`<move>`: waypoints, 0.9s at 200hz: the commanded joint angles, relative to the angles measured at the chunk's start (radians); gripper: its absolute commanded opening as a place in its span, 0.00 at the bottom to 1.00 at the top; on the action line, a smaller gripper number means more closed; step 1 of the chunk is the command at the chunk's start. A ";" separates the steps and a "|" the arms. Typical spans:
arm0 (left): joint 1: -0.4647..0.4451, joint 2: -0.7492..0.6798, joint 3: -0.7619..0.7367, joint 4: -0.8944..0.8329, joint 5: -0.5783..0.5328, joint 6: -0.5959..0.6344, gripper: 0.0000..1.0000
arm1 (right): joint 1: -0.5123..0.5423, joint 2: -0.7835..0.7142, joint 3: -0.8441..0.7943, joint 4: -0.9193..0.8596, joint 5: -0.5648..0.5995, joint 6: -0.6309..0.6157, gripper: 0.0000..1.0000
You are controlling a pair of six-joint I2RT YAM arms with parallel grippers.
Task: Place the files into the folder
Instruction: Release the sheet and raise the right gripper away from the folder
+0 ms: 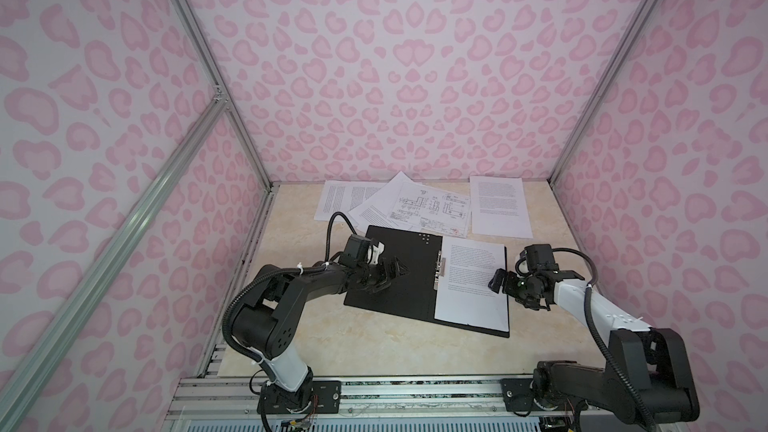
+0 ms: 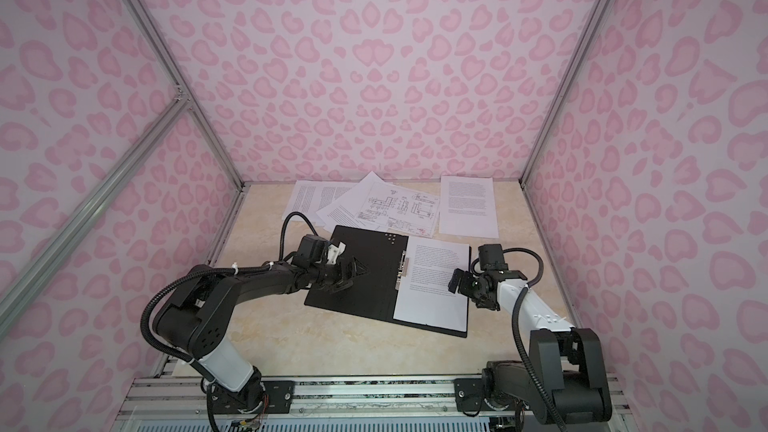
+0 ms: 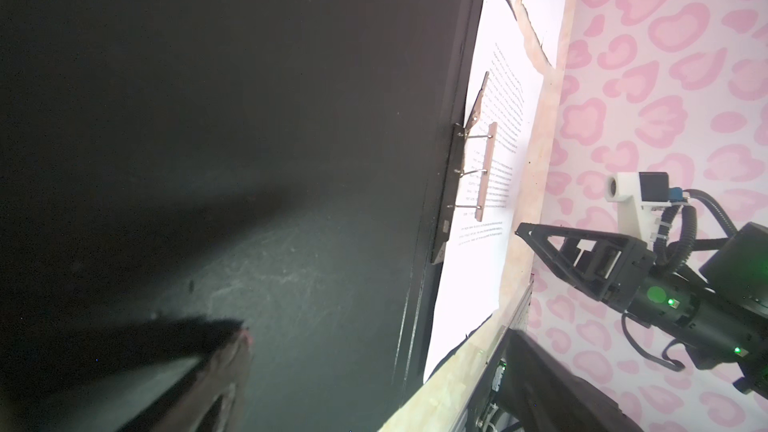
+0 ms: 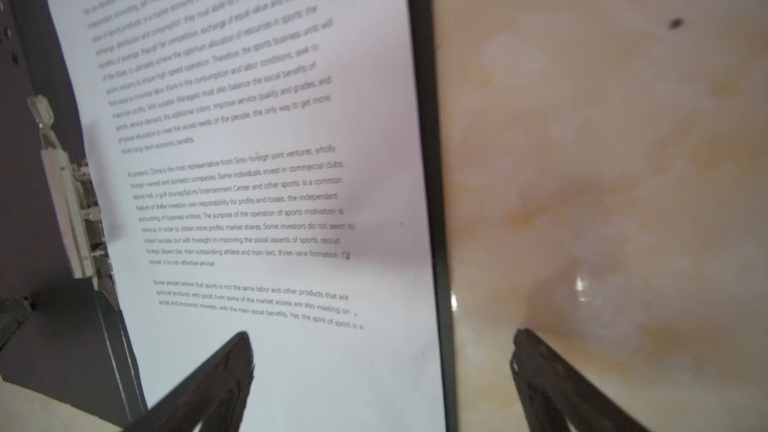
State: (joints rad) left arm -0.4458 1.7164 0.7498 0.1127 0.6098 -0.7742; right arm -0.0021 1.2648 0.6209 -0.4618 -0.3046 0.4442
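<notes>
Beige marbled bench (image 1: 374, 351) is carrying everything, with pink spotted walls closing round it. Nearest, the folder (image 1: 415, 251) is lying open, black inside up. 1 sheet (image 1: 469, 280) is resting flat on its right half, with its inner edge running beneath the raised clip (image 1: 438, 270).

The left claw (image 1: 397, 274) is hovering wide over the bare left flap; whether it is touching the flap I cannot tell. The right claw (image 1: 500, 282) is standing wide and holding nothing. 1 finger (image 4: 228, 371) is hanging over the sheet's outer margin and the other over bare bench beyond the folder's edge.

Judging by this, the step in hand is clearing the right claw off the placed sheet. Doing that well is meaning rising straight up before swinging away, so neither finger is dragging the sheet askew from the clip. The left claw is looking best used pinning the flap against sliding.

Farther back, the rest of the files are waiting. They are lying as a fanned, overlapping heap topped by the drawing (image 1: 432, 205), with 1 lone sheet (image 1: 500, 205) close beside it. That lone sheet is looking the easier next pick, seemingly having nothing lying on it.
</notes>
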 commanded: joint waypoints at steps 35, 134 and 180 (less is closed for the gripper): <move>-0.002 -0.049 0.004 -0.487 -0.224 0.038 0.98 | -0.108 -0.123 0.040 0.049 0.089 0.030 0.97; -0.095 -0.434 0.216 -0.673 -0.256 0.130 0.96 | -0.247 0.361 0.375 0.304 -0.021 0.159 0.90; -0.093 -0.421 0.297 -0.663 -0.150 0.168 0.96 | -0.301 0.563 0.479 0.392 -0.047 0.270 0.87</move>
State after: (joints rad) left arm -0.5396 1.2900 1.0180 -0.5301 0.4202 -0.6342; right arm -0.2966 1.7676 1.0702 -0.1463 -0.3401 0.6357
